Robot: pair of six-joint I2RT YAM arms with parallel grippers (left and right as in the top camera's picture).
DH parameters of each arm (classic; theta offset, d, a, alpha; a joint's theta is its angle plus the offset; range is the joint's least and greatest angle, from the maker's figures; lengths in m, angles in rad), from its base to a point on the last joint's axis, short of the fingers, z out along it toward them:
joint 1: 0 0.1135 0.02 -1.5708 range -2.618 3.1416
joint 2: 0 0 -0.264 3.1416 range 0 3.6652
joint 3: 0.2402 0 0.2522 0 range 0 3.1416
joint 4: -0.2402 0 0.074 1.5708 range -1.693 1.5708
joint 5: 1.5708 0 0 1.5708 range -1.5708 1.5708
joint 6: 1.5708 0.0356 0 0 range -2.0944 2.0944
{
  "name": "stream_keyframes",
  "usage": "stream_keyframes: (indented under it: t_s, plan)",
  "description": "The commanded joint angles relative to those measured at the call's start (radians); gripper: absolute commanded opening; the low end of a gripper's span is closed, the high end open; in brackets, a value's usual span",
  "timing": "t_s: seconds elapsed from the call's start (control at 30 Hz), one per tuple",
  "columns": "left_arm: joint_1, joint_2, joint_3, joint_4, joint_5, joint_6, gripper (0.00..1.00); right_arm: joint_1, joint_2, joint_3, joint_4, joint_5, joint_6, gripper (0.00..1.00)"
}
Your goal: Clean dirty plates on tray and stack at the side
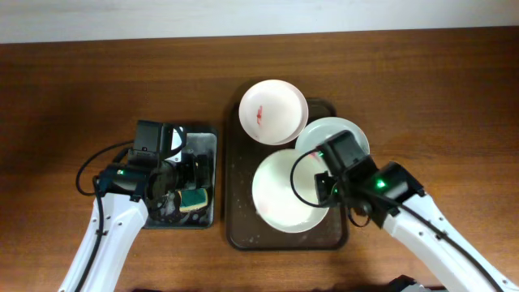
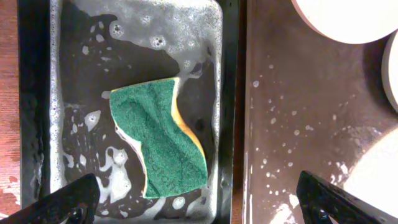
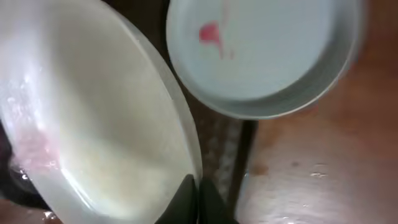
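Observation:
The dark brown tray point(image 1: 239, 186) holds two white plates, and a third is held up above it. The far plate point(image 1: 273, 111) has a red smear. A pale plate point(image 1: 336, 131) lies at the right with a small red mark point(image 3: 261, 56). The biggest plate point(image 1: 280, 195) is tilted, and my right gripper point(image 1: 324, 182) is shut on its right rim point(image 3: 196, 196); a faint pink smear shows on this plate point(image 3: 93, 124). My left gripper point(image 1: 182, 182) hangs open and empty above the green-yellow sponge point(image 2: 158, 137), its fingers wide apart point(image 2: 199, 205).
The sponge lies in a small black tray point(image 2: 37, 93) of soapy water, just left of the brown tray point(image 2: 292, 112). Bare wooden table point(image 3: 323, 162) lies right of the brown tray and all around.

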Motion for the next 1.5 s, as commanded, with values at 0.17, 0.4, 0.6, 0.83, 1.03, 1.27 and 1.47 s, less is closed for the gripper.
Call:
stream_keyframes:
  t_s: [0.17, 0.4, 0.6, 0.83, 1.03, 1.27, 1.47]
  plan:
    - [0.006, -0.008, 0.012, 0.000, 0.010, 0.009, 0.99, 0.304, -0.006, 0.194, -0.137, 0.651, 0.035, 0.04]
    - [0.006, -0.008, 0.012, 0.000, 0.010, 0.009, 1.00, 0.396, 0.006, 0.194, -0.180, 0.740, 0.031, 0.04]
    - [0.006, -0.008, 0.012, 0.000, 0.010, 0.009, 0.99, 0.396, 0.060, 0.194, -0.232, 0.740, 0.015, 0.04]
    - [0.006, -0.008, 0.012, 0.000, 0.010, 0.009, 0.99, 0.578, 0.065, 0.194, -0.234, 0.929, -0.064, 0.04]
    - [0.006, -0.008, 0.012, 0.000, 0.010, 0.009, 0.99, 0.587, 0.069, 0.194, -0.234, 0.961, -0.075, 0.04]
    - [0.006, -0.008, 0.012, 0.000, 0.010, 0.009, 1.00, 0.582, 0.069, 0.194, -0.234, 0.959, -0.029, 0.04]
    - [0.006, -0.008, 0.012, 0.000, 0.010, 0.009, 0.99, -0.096, 0.035, 0.231, -0.193, 0.072, 0.041, 0.04]
